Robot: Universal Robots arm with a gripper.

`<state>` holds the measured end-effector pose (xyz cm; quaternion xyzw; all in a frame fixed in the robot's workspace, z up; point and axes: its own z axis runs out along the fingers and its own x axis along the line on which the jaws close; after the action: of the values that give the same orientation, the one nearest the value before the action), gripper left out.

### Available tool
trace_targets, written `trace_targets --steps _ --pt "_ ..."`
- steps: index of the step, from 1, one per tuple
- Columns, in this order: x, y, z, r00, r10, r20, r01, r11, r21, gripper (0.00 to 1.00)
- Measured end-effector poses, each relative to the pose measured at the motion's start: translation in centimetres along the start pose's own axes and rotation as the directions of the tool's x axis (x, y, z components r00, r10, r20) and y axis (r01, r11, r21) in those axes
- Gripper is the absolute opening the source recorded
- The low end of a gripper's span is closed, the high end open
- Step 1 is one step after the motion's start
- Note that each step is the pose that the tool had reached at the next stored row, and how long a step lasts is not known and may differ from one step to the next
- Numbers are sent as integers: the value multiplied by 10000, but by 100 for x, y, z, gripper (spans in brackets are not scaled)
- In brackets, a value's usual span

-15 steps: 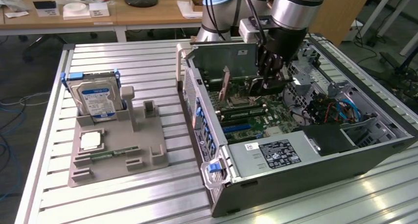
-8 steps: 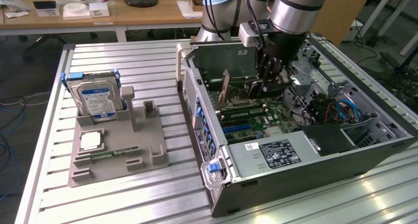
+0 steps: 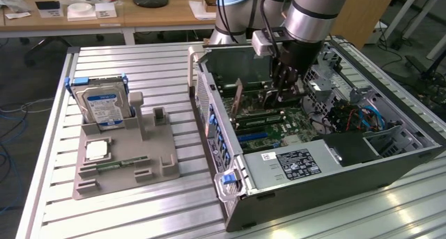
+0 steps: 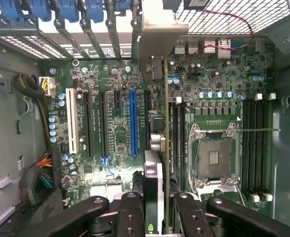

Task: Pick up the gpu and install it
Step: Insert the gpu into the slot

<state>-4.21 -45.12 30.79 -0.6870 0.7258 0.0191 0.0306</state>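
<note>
My gripper [image 3: 284, 90] is down inside the open computer case [image 3: 230, 160], shut on the gpu [image 3: 238, 97]. In the wrist view the gpu [image 4: 154, 148] appears edge-on, a thin dark card held between the two black fingers [image 4: 130, 210]. Its metal bracket [image 4: 157, 34] reaches the rear slot openings with the blue clips. The card stands over the green motherboard [image 4: 110, 148], just beside the long blue slot [image 4: 133, 121]. Whether its edge sits in a slot I cannot tell.
The bare processor socket [image 4: 214, 158] and memory slots [image 4: 256, 148] lie on one side of the card, cable bundles [image 4: 38, 175] on the other. On the slatted table a grey tray [image 3: 122, 184] holds a hard drive [image 3: 103, 106] and a green memory stick [image 3: 124, 164].
</note>
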Motion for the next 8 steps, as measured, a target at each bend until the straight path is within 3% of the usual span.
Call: trace_targets --steps 8 --pt "27 58 67 10000 0 -1 0 10000 0 28"
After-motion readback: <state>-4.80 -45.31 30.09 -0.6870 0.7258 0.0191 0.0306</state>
